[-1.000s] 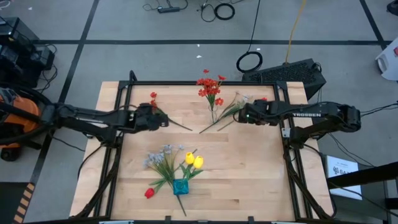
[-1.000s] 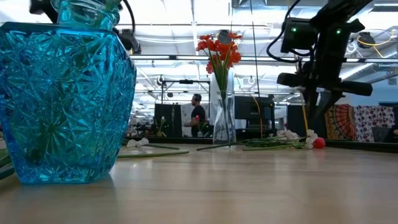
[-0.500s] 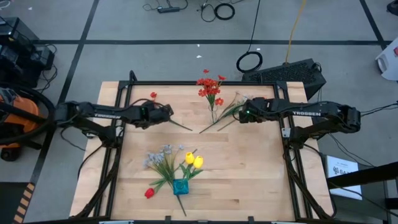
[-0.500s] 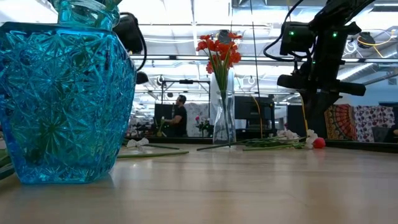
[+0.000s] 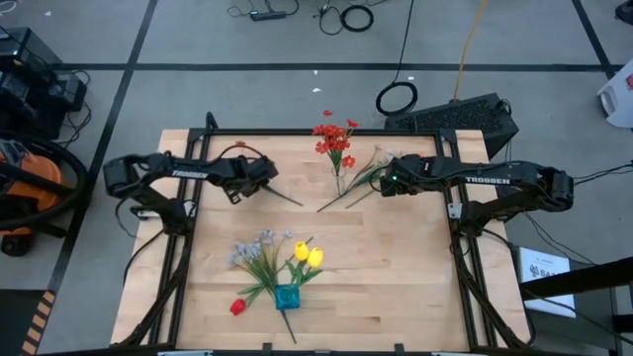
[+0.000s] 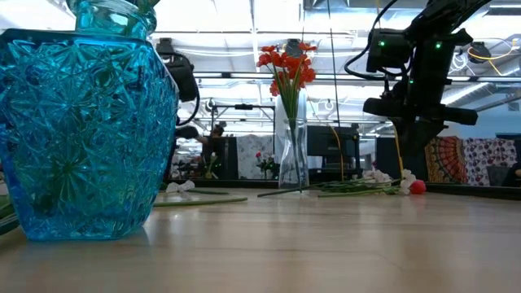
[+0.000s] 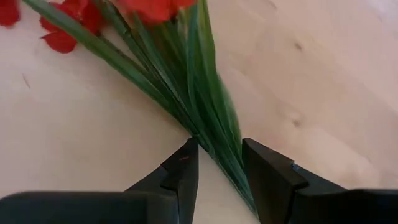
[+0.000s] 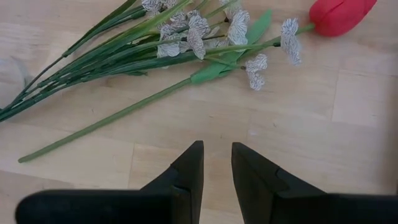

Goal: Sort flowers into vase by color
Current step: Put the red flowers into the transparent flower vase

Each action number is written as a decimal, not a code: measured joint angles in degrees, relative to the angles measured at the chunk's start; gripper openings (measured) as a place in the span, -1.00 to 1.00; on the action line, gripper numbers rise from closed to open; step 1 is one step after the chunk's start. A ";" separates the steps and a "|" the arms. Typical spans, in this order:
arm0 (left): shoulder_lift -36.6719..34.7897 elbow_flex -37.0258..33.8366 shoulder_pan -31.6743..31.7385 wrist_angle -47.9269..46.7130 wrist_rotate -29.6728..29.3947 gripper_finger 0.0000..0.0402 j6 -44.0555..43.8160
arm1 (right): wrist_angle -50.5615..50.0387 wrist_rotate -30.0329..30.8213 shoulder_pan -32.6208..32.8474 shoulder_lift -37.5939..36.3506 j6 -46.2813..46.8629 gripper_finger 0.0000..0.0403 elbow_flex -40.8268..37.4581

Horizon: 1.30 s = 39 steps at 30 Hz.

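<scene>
Where the left arm reaches over the table's [image 5: 396,277] far-left part, the left claw [image 7: 219,167] is seen low over a red spray [image 7: 152,7], its fingers [image 7: 183,171] parted with the bundled green stems [image 7: 208,118] lying between them — whether the pads touch the stems cannot be told. In the high view this claw [image 5: 259,174] sits just beside that red flower, whose long stem [image 5: 287,198] is laid out toward the table's middle.

The right claw [image 8: 216,163] is held over bare wood with only a narrow gap between its fingers, gripping nothing. Just ahead of it, a pale white-lavender spray [image 8: 193,31] and a red tulip bud [image 8: 341,14] are laid flat on the wood, the bud's stem crossing the spray.

A clear glass vase [image 6: 293,155] holding red clustered flowers [image 5: 334,138] is stood at the far middle. Near the front edge, a blue cut-glass vase [image 6: 85,130] is filled with yellow tulip buds [image 5: 309,255] — pale sprays [image 5: 255,247] and a loose red bud [image 5: 237,307] are left beside it.
</scene>
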 joint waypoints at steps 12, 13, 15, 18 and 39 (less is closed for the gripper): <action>3.98 0.30 3.56 -0.21 2.47 -0.37 11.23 | -0.05 0.00 0.02 0.00 -0.42 -0.63 0.00; 3.99 0.28 3.56 -0.31 2.46 -0.40 11.92 | -0.04 0.00 0.02 0.00 -0.42 -0.63 0.00; 4.02 0.25 3.56 -0.45 2.43 -0.49 12.82 | -0.07 0.01 0.02 0.00 -0.42 -0.63 0.00; 4.07 0.19 3.56 -0.79 2.40 -0.69 13.32 | -0.02 -0.01 0.02 0.00 -1.16 -0.63 0.00; -11.22 -0.19 1.17 7.53 -7.73 -0.93 19.10 | -8.09 -8.37 0.52 -1.78 -17.72 -0.63 0.70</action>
